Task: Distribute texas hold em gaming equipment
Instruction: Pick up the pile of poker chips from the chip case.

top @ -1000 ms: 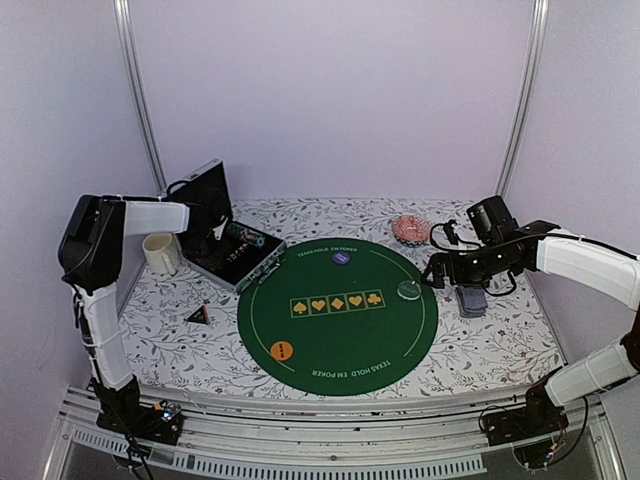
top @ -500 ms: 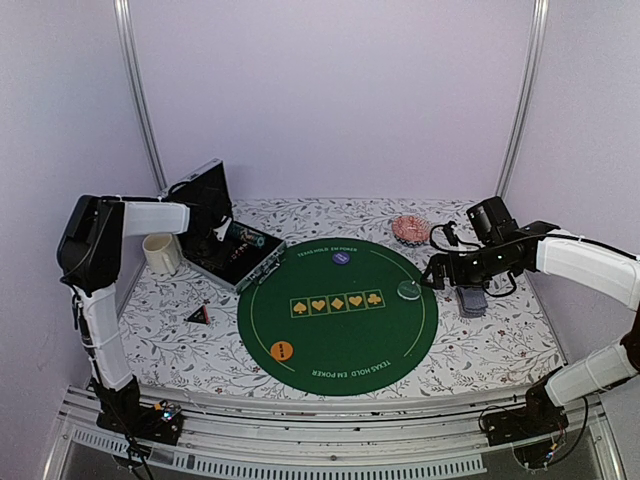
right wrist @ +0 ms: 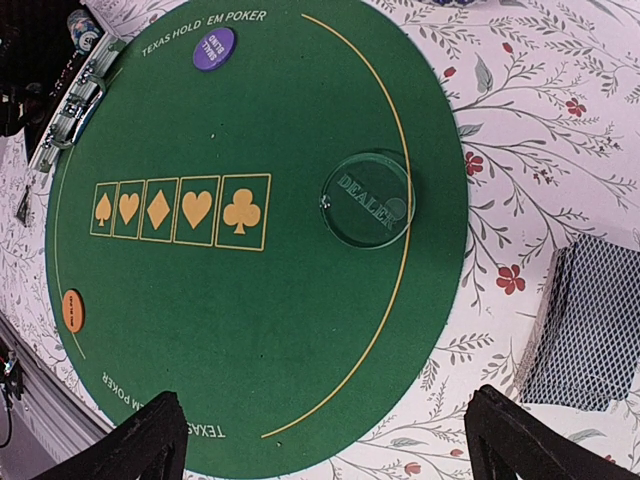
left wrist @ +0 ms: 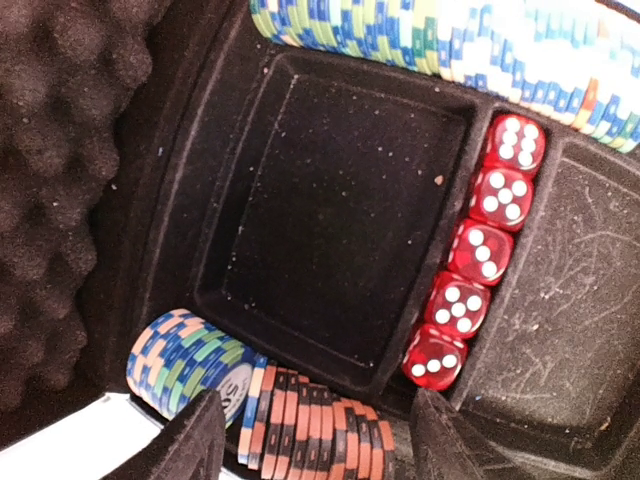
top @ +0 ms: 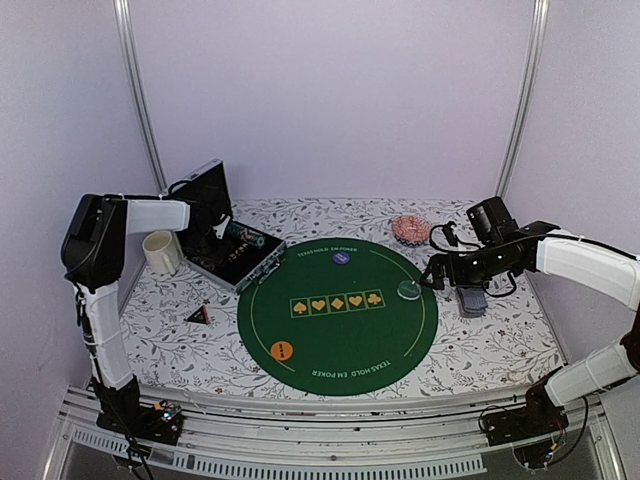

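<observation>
My left gripper (left wrist: 320, 445) is down inside the open case (top: 232, 262). Its jaws stand open on either side of a row of orange-and-black poker chips (left wrist: 320, 415), with a small gap at each finger. A blue-green chip stack (left wrist: 185, 360) lies just to their left. My right gripper (right wrist: 335, 445) hangs wide open and empty over the right rim of the green mat (right wrist: 250, 330), near the clear dealer disc (right wrist: 367, 198). The card deck (right wrist: 590, 320) lies off the mat to its right. A purple disc (right wrist: 213, 48) and an orange disc (right wrist: 73, 309) rest on the mat. The dark triangular marker (top: 199, 315) lies left of the mat.
Several red dice (left wrist: 470, 250) line the case beside an empty black compartment (left wrist: 330, 200), with another chip row (left wrist: 450, 40) along the far side. The foam-lined lid (left wrist: 60, 150) stands close on the left. A white mug (top: 160, 252) and a pink dish (top: 410, 229) sit at the back.
The left arm has shifted very slightly over the case. The right arm and everything on the mat are as before.
</observation>
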Tool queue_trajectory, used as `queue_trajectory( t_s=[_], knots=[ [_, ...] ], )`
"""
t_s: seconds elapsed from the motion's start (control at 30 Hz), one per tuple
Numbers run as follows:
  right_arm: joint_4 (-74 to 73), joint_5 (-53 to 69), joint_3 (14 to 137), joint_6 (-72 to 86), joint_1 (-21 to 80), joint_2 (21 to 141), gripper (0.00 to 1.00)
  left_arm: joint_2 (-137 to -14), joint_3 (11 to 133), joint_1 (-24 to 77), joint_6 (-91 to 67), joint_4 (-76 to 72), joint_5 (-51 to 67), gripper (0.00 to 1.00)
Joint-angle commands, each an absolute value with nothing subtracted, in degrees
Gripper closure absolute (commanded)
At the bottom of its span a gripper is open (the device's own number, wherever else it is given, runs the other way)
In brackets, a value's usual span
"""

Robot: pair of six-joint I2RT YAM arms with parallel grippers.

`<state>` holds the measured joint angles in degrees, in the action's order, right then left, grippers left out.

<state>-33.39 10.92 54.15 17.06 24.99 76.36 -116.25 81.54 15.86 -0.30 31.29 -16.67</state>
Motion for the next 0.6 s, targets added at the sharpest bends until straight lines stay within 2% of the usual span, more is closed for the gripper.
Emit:
queue_trajectory(
  t_s=[0.0, 0.1, 0.57],
  knots=[
    [-33.7, 11.2, 54.0, 16.5, 25.0, 75.8, 0.01, -118.3, 81.5, 14.9, 0.1, 33.2, -14.3, 0.37],
    [-33.7, 11.2, 54.0, 16.5, 25.0, 75.8, 0.01, -118.7, 81.6, 14.5, -0.2, 33.6, -13.6, 0.4],
    [-34.3, 11.0, 53.9, 16.5, 25.0, 75.4, 0.01, -119.9, 82.9, 10.8, -2.9, 37.6, -14.1, 0.45]
  ],
)
